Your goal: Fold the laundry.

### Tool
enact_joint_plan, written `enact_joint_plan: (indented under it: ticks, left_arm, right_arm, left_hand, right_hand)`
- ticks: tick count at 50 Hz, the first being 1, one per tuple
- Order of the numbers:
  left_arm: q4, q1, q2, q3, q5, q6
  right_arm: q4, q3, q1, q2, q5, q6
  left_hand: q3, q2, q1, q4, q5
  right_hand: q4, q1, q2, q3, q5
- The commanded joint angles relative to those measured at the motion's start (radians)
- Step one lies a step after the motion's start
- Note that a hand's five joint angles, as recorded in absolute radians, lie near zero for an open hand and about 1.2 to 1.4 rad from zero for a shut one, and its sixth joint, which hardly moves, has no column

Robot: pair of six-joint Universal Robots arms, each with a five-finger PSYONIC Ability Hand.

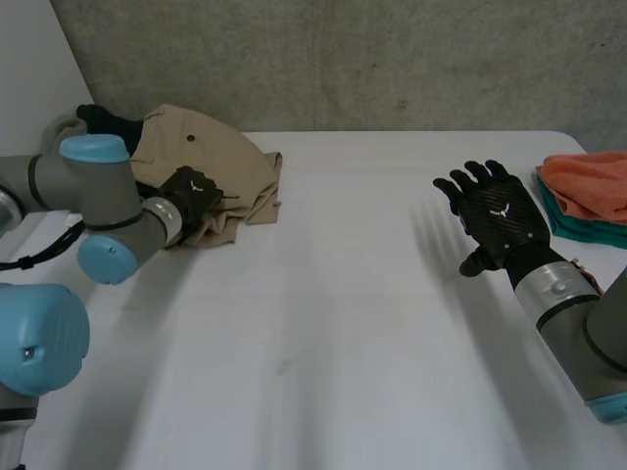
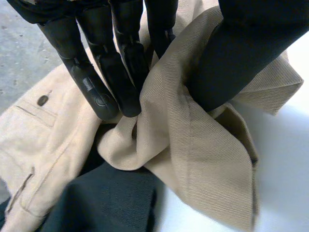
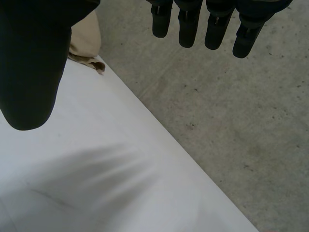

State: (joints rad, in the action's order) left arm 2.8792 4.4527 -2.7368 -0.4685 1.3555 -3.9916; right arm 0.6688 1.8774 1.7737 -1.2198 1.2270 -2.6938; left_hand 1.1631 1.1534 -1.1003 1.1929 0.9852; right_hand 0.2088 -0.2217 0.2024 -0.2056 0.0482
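2 hands: left hand (image 2: 118, 77) pinches tan trousers (image 2: 193, 145); right hand (image 1: 500, 217) hovers, splayed.

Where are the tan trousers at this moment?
In the head view the tan trousers lie bunched at the far left of the table, against a dark garment, a fold pinched in the left hand.

You have the tan garment (image 1: 211, 162) (image 2: 193, 145) crumpled at the far left of the table (image 1: 343, 313), a buttoned pocket facing up. One of its folds is pinched between the fingers and thumb of the left hand (image 1: 191, 193). A dark cloth (image 1: 103, 121) (image 2: 106, 203) lies partly under it, and well apart at the right edge you see an orange cloth (image 1: 588, 181) folded on top of a teal cloth (image 1: 578, 228).
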Motion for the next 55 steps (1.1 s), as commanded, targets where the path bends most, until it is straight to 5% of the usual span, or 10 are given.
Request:
enact_joint_plan:
  ticks: [1,13,23,25,28,31,38,48,55]
  left_arm:
    - [-0.023,-0.033,0.092,-0.042,0.065,0.025]
    - [-0.077,-0.265,0.64,-0.361,0.123,0.298]
    - [0.049,-0.553,0.656,-0.585,0.189,0.446]
    - [0.08,-0.59,0.609,-0.596,0.214,0.453]
    - [0.104,-0.633,0.507,-0.587,0.305,0.448]
    - [0.074,-0.635,0.5,-0.587,0.404,0.442]
    - [0.074,-0.541,0.704,-0.721,0.458,0.473]
    - [0.124,-0.362,0.766,-1.03,0.387,0.52]
    - [0.175,-0.288,0.7,-1.058,0.326,0.485]
  right_arm:
    - [0.0,-0.001,-0.003,-0.006,0.002,0.0]
    - [-0.003,-0.015,-0.026,-0.029,0.017,-0.009]
    - [-0.035,-0.047,-0.065,-0.061,0.071,-0.084]
    - [-0.047,-0.052,-0.068,-0.063,0.077,-0.09]
    - [-0.078,-0.063,-0.071,-0.066,0.08,-0.098]
    - [-0.098,-0.064,-0.069,-0.07,0.082,-0.095]
    - [-0.112,-0.058,-0.046,-0.08,0.08,-0.093]
    - [-0.149,-0.055,-0.01,-0.08,0.08,-0.087]
    - [-0.149,-0.05,0.0,-0.073,0.08,-0.069]
  left_hand:
    - [0.233,0.243,-0.296,0.203,0.237]
    - [0.233,0.243,-0.296,0.203,0.237]
    - [0.233,0.243,-0.296,0.203,0.237]
    - [0.033,0.042,-0.095,0.003,0.036]
    - [-0.59,-0.58,0.527,-0.62,-0.586]
    - [-0.881,-0.872,0.819,-0.911,-0.878]
    - [-0.989,-0.979,0.926,-1.018,-0.985]
    - [-0.534,-0.524,0.471,-0.563,-0.53]
    - [-0.442,-0.432,0.379,-0.471,-0.438]
  right_hand:
    - [-0.034,0.047,-0.028,0.031,-0.048]
    - [-0.034,0.047,-0.028,0.031,-0.048]
    - [-0.034,0.047,-0.028,0.031,-0.048]
    - [-0.034,0.047,-0.028,0.031,-0.048]
    - [-0.034,0.047,-0.028,0.031,-0.048]
    - [-0.034,0.047,-0.028,0.031,-0.048]
    - [-0.034,0.047,-0.028,0.031,-0.048]
    - [-0.034,0.047,-0.028,0.031,-0.048]
    - [-0.034,0.047,-0.028,0.031,-0.048]
